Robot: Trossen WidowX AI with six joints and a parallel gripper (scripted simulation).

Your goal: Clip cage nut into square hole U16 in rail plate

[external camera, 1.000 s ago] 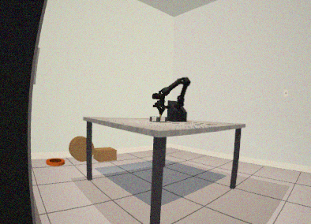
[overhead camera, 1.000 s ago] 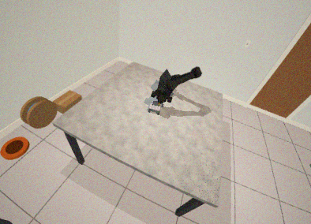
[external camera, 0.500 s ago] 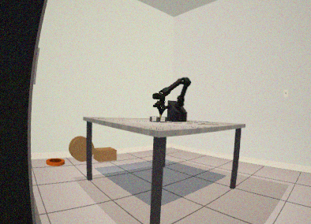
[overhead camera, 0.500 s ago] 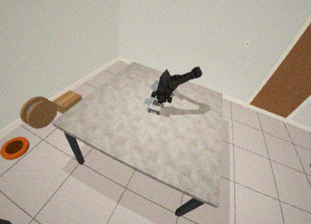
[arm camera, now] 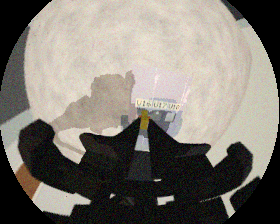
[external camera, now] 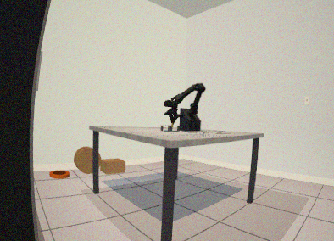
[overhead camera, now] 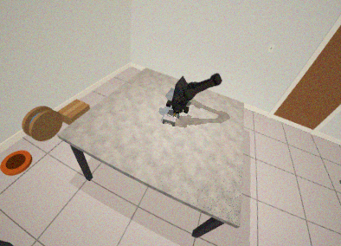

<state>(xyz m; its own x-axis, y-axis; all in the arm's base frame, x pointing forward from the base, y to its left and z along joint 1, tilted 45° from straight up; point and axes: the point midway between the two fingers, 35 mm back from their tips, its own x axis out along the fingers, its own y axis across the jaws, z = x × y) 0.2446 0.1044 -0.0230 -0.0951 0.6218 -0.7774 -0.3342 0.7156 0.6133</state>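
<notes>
A mottled grey, stone-like rectangular table (overhead camera: 130, 141) (external camera: 140, 132) (arm camera: 75, 50) on dark legs has its surface spread out under 1 black jointed robot arm (overhead camera: 199, 87) (external camera: 186, 92), which stands toward the far side and bends down to the work. On the floor beyond the left end are 1 thick brown round drum (overhead camera: 44, 125) (external camera: 86, 159), 1 tan wooden block (overhead camera: 74, 111) (external camera: 114, 166) and, farther left, 1 orange ring (overhead camera: 5, 168) (external camera: 59, 176). The black gripper (overhead camera: 175, 113) (external camera: 172, 122) (arm camera: 144, 119) points down at the grey metallic rail plate (overhead camera: 170, 119) (external camera: 169, 128) (arm camera: 162, 111), its jaws clamped on the small yellow cage nut (arm camera: 144, 123). In the wrist view the nut sits just below the pale label marked U16 (arm camera: 144, 103), at the left end of the label row; whether it touches the plate, I cannot tell.
</notes>
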